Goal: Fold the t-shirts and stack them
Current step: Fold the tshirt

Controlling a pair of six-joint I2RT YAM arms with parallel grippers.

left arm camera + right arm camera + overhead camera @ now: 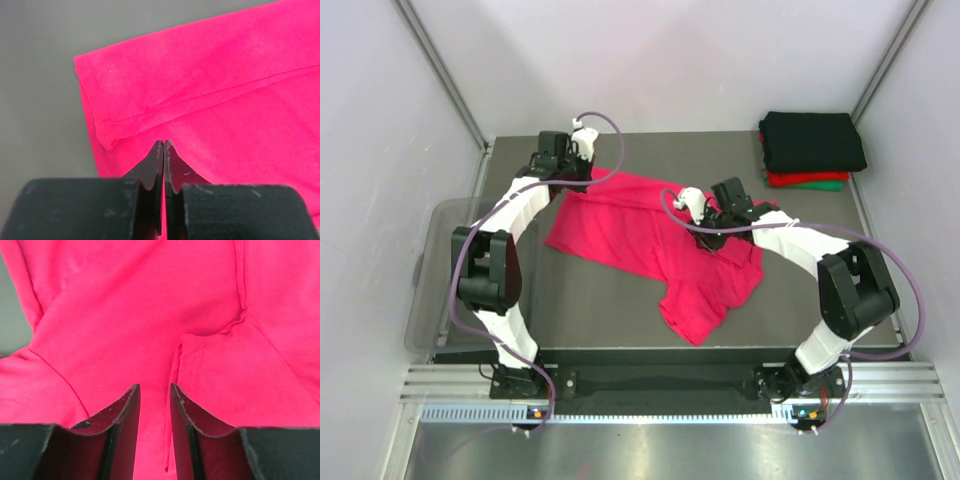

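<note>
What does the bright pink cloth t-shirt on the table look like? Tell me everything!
The bright pink cloth t-shirt is soft and plain, with stitched hems. It lies spread out but crumpled on the grey table, only partly folded, with one end bunched toward the near edge. The folded-over bottom hem shows at its far left corner. The left gripper, shut, sits at that corner. The right gripper, jaws slightly apart, hovers close over its wrinkled middle.

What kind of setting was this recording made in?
Probably a lab test cell, not a home: plain white panel walls on metal framing, a left arm and right arm bolted to a rail at a dark table.
</note>
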